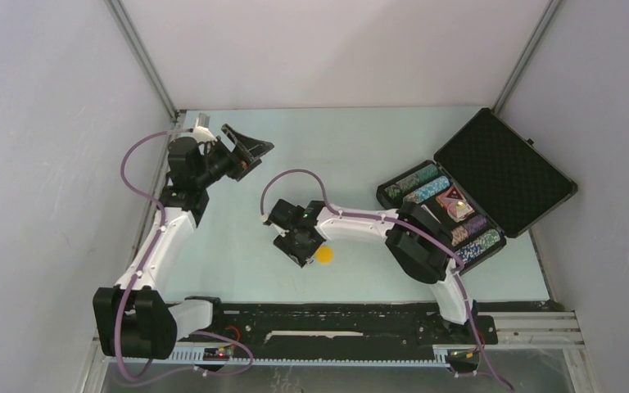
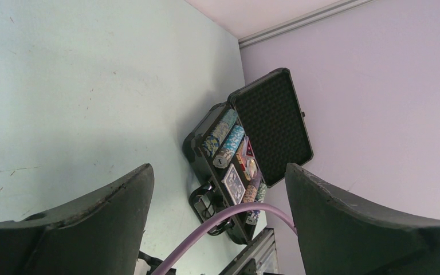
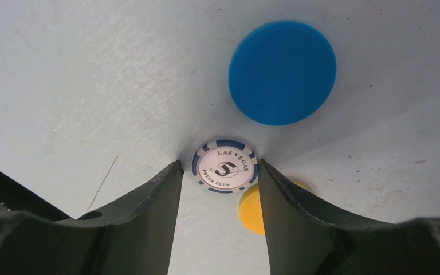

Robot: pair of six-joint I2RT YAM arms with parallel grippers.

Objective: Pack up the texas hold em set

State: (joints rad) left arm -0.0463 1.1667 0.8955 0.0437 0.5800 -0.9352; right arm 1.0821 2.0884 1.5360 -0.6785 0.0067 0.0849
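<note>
Bracketing the white-and-blue chip (image 3: 226,167), flat on the surface (image 3: 63,69), with the right pincer (image 3: 220,165) about half open, clamped or not unclear, blue disc (image 3: 282,71) just beyond, yellow disc (image 3: 251,209) beside, open case (image 1: 504,168) well off rightward, left pincer (image 2: 217,170) spread wide, farther away.

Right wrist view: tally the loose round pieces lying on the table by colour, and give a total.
Blue disc: 1
Yellow disc: 1 (only partly in sight)
White chip with blue edge marks: 1
Total: 3
</note>
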